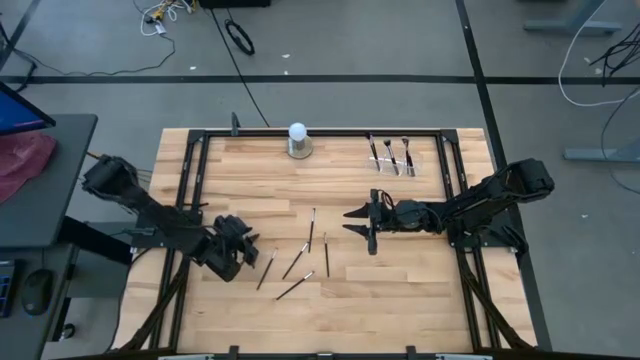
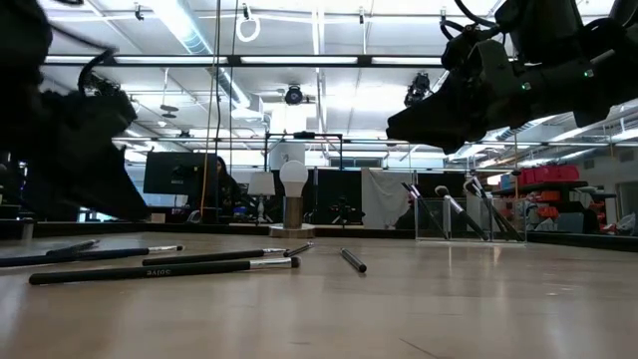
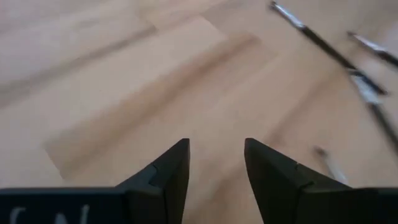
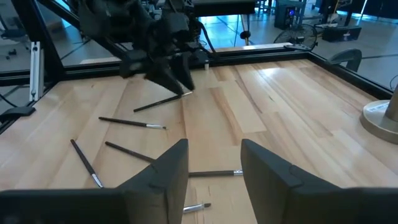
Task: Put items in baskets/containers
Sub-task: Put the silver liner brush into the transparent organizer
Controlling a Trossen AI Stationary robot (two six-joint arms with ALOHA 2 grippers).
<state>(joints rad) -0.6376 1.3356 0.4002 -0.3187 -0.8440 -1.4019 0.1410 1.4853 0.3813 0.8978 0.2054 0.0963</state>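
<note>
Both my right gripper (image 4: 214,180) and left gripper (image 3: 214,177) hold nothing, jaws apart. Loose brushes (image 1: 300,260) lie on the table (image 1: 420,300) between them; the clear holder (image 1: 392,158) stands far off. Risk: thin handles rolling from closing fingers.

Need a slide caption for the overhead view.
Both open grippers, left and right, flank five loose dark-handled makeup brushes; three stand in the clear plastic holder.

Place: a robot lab – a big work room.
Signs: long ceiling lights (image 2: 299,60), computer screens (image 2: 177,172), loose cables (image 1: 240,38) on the grey floor (image 1: 90,50).
</note>
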